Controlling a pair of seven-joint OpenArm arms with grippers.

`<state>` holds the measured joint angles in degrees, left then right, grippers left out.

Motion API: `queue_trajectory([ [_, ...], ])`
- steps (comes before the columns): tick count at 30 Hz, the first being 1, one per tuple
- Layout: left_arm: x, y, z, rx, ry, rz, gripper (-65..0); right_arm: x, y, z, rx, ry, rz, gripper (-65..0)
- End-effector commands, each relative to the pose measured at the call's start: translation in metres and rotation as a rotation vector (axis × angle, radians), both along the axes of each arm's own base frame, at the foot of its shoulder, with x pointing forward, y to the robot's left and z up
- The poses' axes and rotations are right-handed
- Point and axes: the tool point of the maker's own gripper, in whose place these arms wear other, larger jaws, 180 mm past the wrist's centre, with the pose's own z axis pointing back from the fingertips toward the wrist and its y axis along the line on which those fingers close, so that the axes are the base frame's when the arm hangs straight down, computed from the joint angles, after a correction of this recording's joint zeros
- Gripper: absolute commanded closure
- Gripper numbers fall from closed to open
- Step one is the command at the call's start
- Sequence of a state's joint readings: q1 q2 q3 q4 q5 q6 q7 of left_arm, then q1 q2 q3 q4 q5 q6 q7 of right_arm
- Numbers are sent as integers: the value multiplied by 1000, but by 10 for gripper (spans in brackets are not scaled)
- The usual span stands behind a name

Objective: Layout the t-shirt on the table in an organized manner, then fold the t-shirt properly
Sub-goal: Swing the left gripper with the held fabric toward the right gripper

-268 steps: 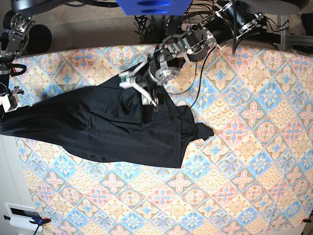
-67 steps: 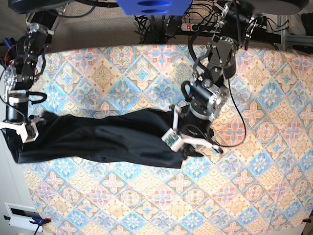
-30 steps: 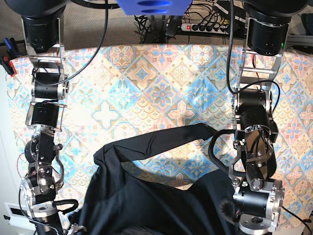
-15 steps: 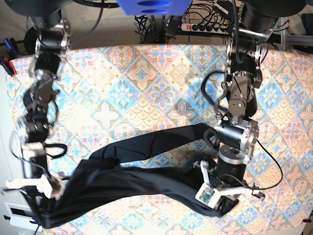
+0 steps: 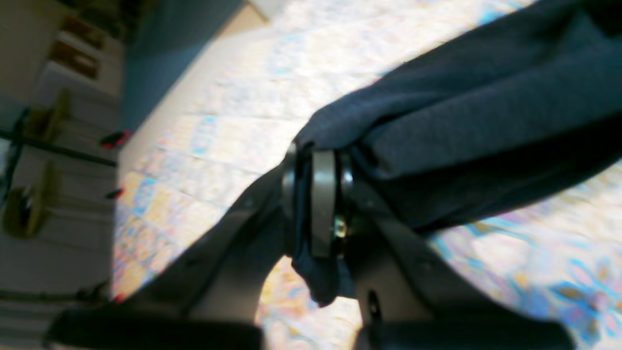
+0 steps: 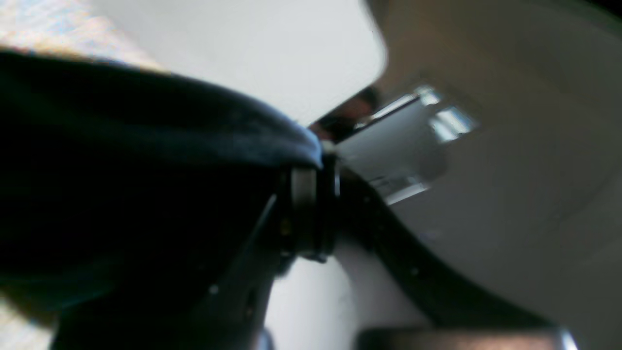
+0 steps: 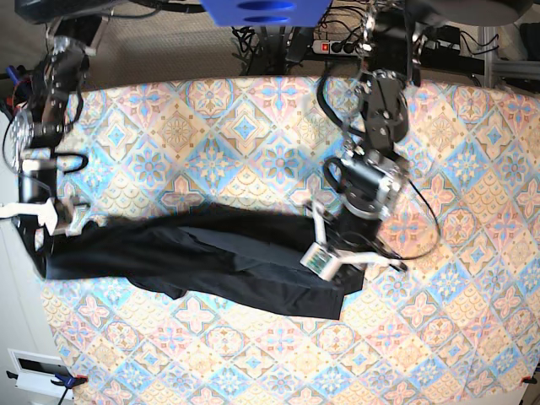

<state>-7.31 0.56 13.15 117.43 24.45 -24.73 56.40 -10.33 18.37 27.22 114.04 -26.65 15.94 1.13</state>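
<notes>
The black t-shirt [image 7: 202, 253] is stretched into a long, bunched band across the left half of the patterned table [image 7: 253, 126]. My right gripper [image 7: 46, 240] is shut on the shirt's left end at the table's left edge. In the right wrist view its fingers [image 6: 303, 214] pinch dark fabric [image 6: 121, 170]. My left gripper [image 7: 344, 268] is shut on the shirt's right end near the table's middle. The left wrist view shows the pads [image 5: 323, 204] clamped on a fold of the t-shirt [image 5: 486, 126], above the table [image 5: 252, 136].
A power strip [image 7: 337, 46] and cables lie beyond the table's far edge. Off the front left corner sits a white box [image 7: 34, 371], beside a clamp [image 7: 67, 381]. Bare patterned cloth spreads to the right and in front of the shirt.
Both arms have carried the shirt from the front edge back toward the table's middle. The drooping loop of fabric is now pulled into a flatter, wider band.
</notes>
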Motion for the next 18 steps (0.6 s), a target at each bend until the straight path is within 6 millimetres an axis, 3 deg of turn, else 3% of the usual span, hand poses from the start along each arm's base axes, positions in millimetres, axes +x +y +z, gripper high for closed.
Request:
queue_trajectory([
  [1, -1, -17, 14, -31, -54, -47, 0, -4, -4, 20, 2, -67, 6, 0],
  [6, -48, -90, -6, -130, -64, -288, 0, -32, -27, 15, 96, -70, -19, 0],
  [11, -95, -137, -13, -254, -66, -447, 0, -59, -37, 10, 120, -69, -9, 0],
  [18, -134, -171, -9, -313, -110, -548, 0, -88, -52, 12, 61, -63, -23, 0],
])
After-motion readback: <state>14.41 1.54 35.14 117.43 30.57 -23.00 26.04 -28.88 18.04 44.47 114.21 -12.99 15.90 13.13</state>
